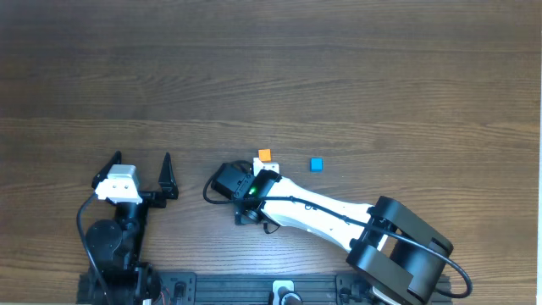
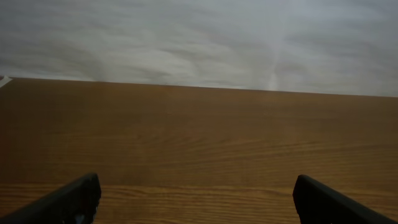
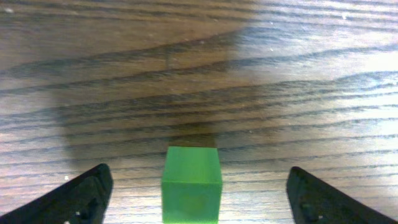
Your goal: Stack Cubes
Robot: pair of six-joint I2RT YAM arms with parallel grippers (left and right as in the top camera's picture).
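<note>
Toward the near left corner of the worktop (image 1: 271, 68), our left gripper (image 1: 141, 158) hangs with its fingers spread wide over bare wood, well apart from the cubes. Near the middle of the near edge, we judge the risk to be that our right gripper (image 3: 199, 186), fingers also wide apart, closes unevenly and shoves the green cube (image 3: 191, 180) askew, or bumps the orange cube (image 1: 265, 155) close by, with the blue cube (image 1: 316, 164) further right. The green cube stands on the wood roughly midway between the right fingers, touching neither.
</note>
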